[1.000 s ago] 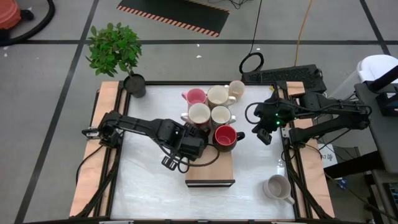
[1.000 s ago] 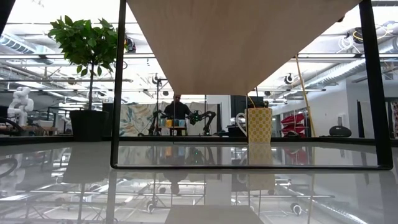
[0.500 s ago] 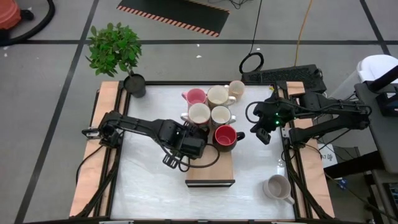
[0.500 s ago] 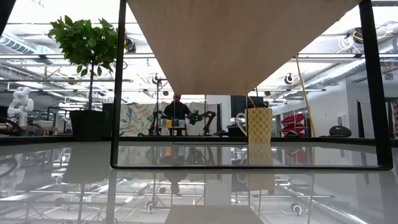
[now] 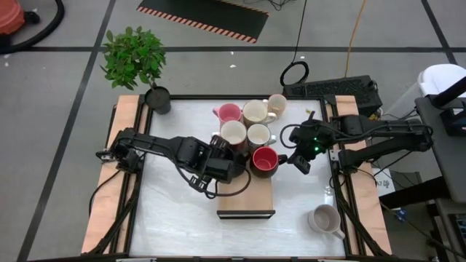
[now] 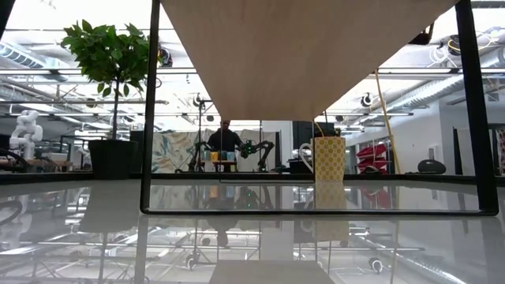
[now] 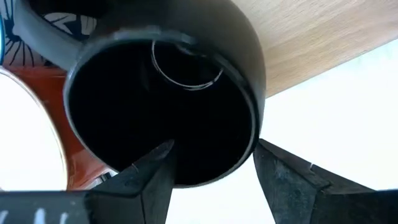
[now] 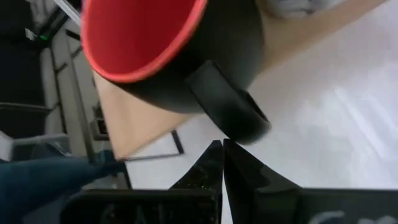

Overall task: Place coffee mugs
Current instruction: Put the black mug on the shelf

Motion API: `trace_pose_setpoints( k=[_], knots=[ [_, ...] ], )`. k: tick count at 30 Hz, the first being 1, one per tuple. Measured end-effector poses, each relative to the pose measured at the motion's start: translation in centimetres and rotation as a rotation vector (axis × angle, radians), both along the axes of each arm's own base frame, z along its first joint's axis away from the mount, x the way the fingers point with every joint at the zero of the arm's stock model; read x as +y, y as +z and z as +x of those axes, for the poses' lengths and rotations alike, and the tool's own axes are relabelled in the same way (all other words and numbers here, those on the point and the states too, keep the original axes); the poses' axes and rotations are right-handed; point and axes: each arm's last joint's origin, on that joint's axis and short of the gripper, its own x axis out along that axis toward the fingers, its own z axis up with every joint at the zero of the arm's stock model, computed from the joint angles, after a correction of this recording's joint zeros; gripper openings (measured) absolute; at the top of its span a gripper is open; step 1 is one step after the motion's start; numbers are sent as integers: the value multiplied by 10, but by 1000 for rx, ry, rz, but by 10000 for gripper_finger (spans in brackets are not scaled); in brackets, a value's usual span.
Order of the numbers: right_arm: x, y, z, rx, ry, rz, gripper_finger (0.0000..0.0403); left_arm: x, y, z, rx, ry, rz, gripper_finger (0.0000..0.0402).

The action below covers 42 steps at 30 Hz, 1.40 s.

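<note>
On the wooden shelf (image 5: pixel 247 200) at the table's middle stand a pink mug (image 5: pixel 228 113), three cream mugs (image 5: pixel 255 111) and a red-lined dark mug (image 5: pixel 263 159). Beside that one stands a black mug (image 7: pixel 161 106), on the shelf under my left gripper (image 7: pixel 211 146). My left gripper is open and points down. One finger (image 7: pixel 155 177) is inside the black mug's mouth and the other (image 7: pixel 280 180) is outside its wall. My right gripper (image 8: pixel 222 144) is shut and slants down, just off the red-lined mug's handle (image 8: pixel 230 112). My left gripper straddles the black mug's rim (image 7: pixel 252 124) from above; I cannot tell whether either finger touches the wall. The mug stands upright on the shelf. My right gripper's shut tips are very close to the handle's lower end (image 8: pixel 249 132); I cannot tell whether they touch it.
One cream mug (image 5: pixel 325 218) sits on the table at the near right. A potted plant (image 5: pixel 135 62) stands at the far left corner. In the low view a yellowish mug (image 6: pixel 329 158) stands on the table beyond the shelf's legs (image 6: pixel 150 110). A person shows far behind.
My right gripper has come down and toward the table's left, closer to the red-lined mug's handle, staying shut. My left gripper has tipped a little over the black mug.
</note>
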Motion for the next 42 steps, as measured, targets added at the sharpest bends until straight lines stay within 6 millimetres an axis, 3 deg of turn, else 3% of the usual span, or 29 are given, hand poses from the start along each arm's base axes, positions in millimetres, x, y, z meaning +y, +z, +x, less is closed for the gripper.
trace_pose_setpoints(
  k=[10,23,33,42],
  knots=[
    [0,-1,-2,14,-58,-28,0,-7,1,-2,-17,5,18,218],
    [1,-1,-3,17,-33,-15,0,-4,33,-5,-182,107,20,218],
    [3,3,2,-66,-11,-19,0,1,47,-13,-312,311,-6,218],
    [11,2,7,-79,38,-25,0,23,78,-40,-516,564,-28,218]
  ],
)
